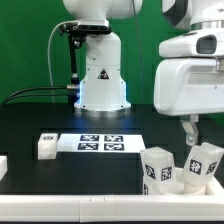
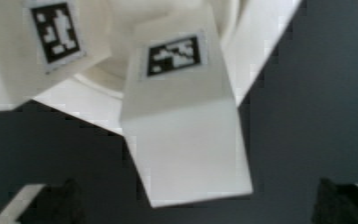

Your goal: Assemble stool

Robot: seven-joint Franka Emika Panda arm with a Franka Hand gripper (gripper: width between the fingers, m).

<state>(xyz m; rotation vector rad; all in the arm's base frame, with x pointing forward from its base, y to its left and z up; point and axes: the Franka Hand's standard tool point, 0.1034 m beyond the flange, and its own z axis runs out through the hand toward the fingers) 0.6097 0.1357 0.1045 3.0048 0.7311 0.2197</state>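
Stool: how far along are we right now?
Looks done: two tagged legs stand up from the seat, though tilted. In hand: nothing; the gripper hangs open over them. Left: what looks like a loose leg lies beside the marker board, not yet fitted.

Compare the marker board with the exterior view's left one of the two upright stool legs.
The marker board lies flat; the leg stands up. The board is thin and shows several tags; the leg is chunky and shows two. Both are white with black square tags.
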